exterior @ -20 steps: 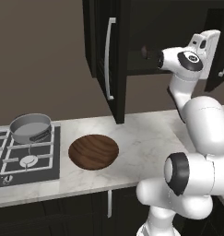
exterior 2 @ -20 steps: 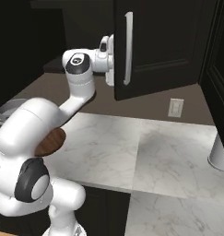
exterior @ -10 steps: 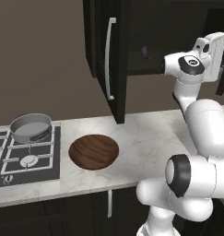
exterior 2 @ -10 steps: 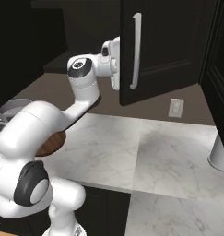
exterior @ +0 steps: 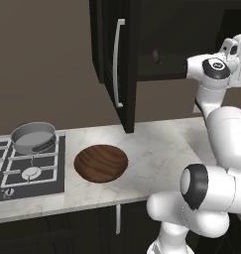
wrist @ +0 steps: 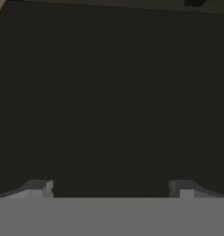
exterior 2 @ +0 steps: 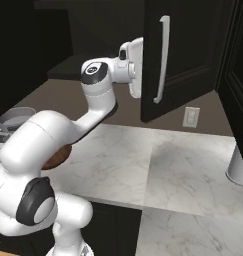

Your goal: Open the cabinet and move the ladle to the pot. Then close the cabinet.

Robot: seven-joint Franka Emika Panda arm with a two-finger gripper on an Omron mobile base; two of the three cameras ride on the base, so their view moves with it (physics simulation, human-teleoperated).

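The cabinet's left door [exterior: 123, 64] stands swung out over the counter, its pale bar handle facing left. The right door [exterior 2: 185, 55] is also swung out, handle near its free edge. My hand [exterior 2: 134, 67] is against that free edge, on the door's inner side. In the hand view my gripper [wrist: 111, 186] is open, its fingertips [wrist: 39, 186] wide apart in front of a flat dark surface. A small dark round shape on the cabinet shelf looks like the ladle [exterior: 155, 55]. The grey pot [exterior: 32, 138] sits on the hob at the left.
A wide brown wooden dish [exterior: 100, 162] lies on the marble counter [exterior: 156, 149] beside the hob [exterior: 23, 173]. A wall outlet [exterior 2: 191, 117] is below the cabinet. A pale cylinder [exterior 2: 239, 165] stands at the counter's right end, under a tall dark unit [exterior 2: 239, 75].
My hand has moved right and the right door has swung wider with it; its handle has left the left base view. The left door, pot and dish stay put.
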